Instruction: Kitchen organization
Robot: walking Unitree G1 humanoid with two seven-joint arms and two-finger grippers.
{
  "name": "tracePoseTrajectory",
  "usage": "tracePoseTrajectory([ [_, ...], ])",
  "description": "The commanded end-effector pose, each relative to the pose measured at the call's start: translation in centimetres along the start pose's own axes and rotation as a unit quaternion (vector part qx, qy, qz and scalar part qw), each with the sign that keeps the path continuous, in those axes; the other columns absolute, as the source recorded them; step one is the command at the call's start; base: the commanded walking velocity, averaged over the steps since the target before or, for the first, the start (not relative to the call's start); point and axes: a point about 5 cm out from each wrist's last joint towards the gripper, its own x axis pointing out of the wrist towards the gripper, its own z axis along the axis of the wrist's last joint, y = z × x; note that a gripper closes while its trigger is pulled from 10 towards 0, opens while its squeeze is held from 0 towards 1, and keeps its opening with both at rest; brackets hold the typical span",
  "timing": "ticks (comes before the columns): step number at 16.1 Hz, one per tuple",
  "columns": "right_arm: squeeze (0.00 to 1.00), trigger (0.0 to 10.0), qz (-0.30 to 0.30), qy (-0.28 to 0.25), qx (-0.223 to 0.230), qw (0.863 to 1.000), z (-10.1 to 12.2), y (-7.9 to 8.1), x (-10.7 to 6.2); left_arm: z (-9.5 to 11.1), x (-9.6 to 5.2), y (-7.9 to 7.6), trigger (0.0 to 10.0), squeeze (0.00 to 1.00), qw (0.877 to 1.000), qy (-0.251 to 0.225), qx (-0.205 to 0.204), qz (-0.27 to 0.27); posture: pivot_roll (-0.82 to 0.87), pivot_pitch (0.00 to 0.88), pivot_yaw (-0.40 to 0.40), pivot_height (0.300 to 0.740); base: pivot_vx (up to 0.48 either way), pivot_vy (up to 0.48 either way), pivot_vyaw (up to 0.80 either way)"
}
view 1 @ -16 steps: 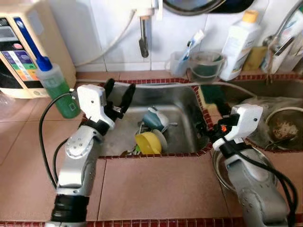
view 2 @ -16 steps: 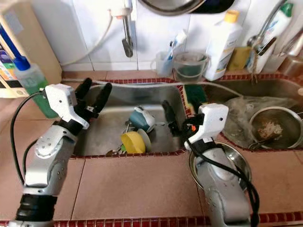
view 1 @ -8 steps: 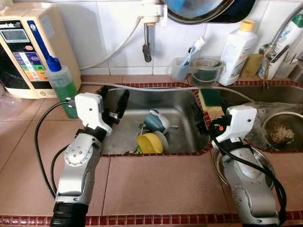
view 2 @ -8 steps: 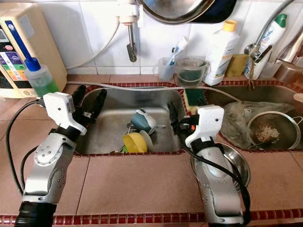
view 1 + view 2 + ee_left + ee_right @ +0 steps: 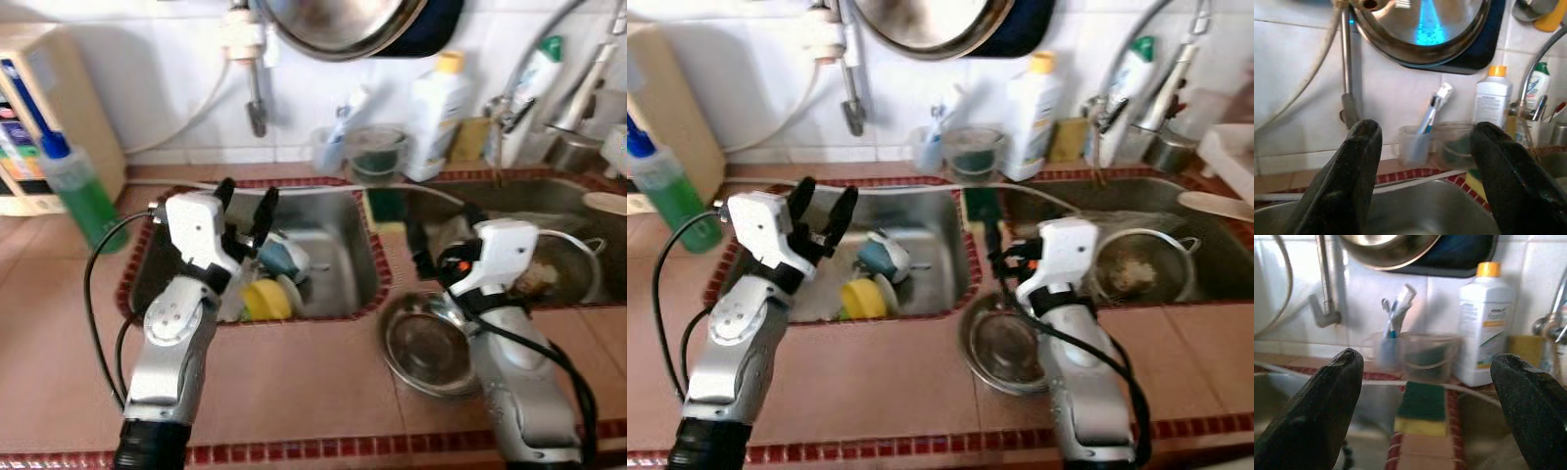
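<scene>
My left gripper [image 5: 245,204] hovers over the sink [image 5: 338,259], jaws apart, while my right gripper [image 5: 1425,382], jaws apart, faces the sponge [image 5: 1421,407] at its rim.

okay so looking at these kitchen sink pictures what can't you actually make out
- Label text on the white bottle: blurred in the right wrist view, too small in the eye views.
- Contents of the left sink: partly hidden by the left gripper; what lies around the yellow cup is too blurred to name.
- Cream appliance: cut off by the left eye view's edge.
- Contents of the strainer: too small.
</scene>
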Motion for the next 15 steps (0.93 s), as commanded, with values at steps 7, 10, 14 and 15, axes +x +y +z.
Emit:
tracePoseTrajectory([
  [7, 0.00, 10.0, 0.021, 0.002, 0.003, 1.000, -0.2, 0.8, 0.2, 0.5, 0.1, 0.3, 10.0, 0.00, 1.000, -0.006, 0.004, 0.004, -0.20, 0.027, 0.033, 0.740, 0.000, -0.480, 0.00],
  [10, 0.00, 10.0, 0.028, 0.005, 0.002, 1.000, -0.3, 0.9, 0.2, 0.4, 0.1, 0.3, 10.0, 0.00, 1.000, -0.005, 0.004, 0.003, -0.20, 0.024, 0.032, 0.740, 0.000, -0.480, 0.00],
  [14, 0.00, 10.0, 0.050, 0.021, 0.006, 0.998, -0.8, 1.0, -0.3, -0.5, 0.0, 0.1, 10.0, 0.00, 0.999, 0.046, -0.011, -0.009, -0.20, 0.017, 0.029, 0.740, 0.000, -0.068, 0.00],
  [15, 0.00, 10.0, 0.063, 0.030, 0.011, 0.997, -0.9, 1.0, -0.6, -0.7, 0.0, 0.0, 10.0, 0.00, 0.998, 0.065, -0.005, -0.014, -0.20, 0.016, 0.028, 0.740, 0.000, 0.000, 0.00],
])
